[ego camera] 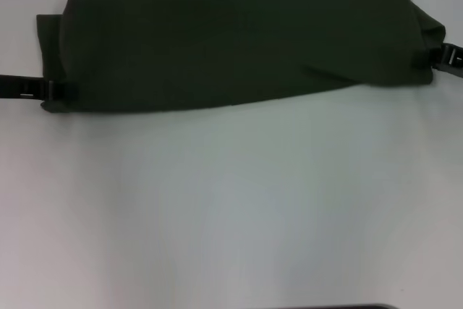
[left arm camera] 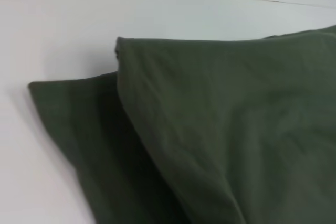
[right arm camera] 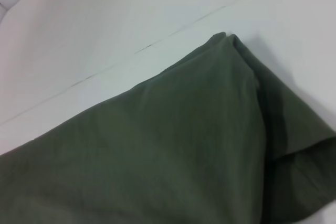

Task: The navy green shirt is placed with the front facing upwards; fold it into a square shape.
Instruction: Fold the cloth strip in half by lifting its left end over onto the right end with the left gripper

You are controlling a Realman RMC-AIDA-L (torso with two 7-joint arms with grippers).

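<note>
Nearest me is bare white table (ego camera: 231,208), with a thin dark strip just showing at its near edge. Beyond it the navy green shirt (ego camera: 239,41) lies as a long folded band across the far part of the table, plain side up, no lettering visible. At its left end my left gripper (ego camera: 51,90) meets the lower corner, where an under-layer pokes out past the top fold. At the right end my right gripper (ego camera: 441,56) sits against the raised, bunched edge. I cannot tell whether either one is pinching cloth. Nothing else lies around the shirt.
</note>
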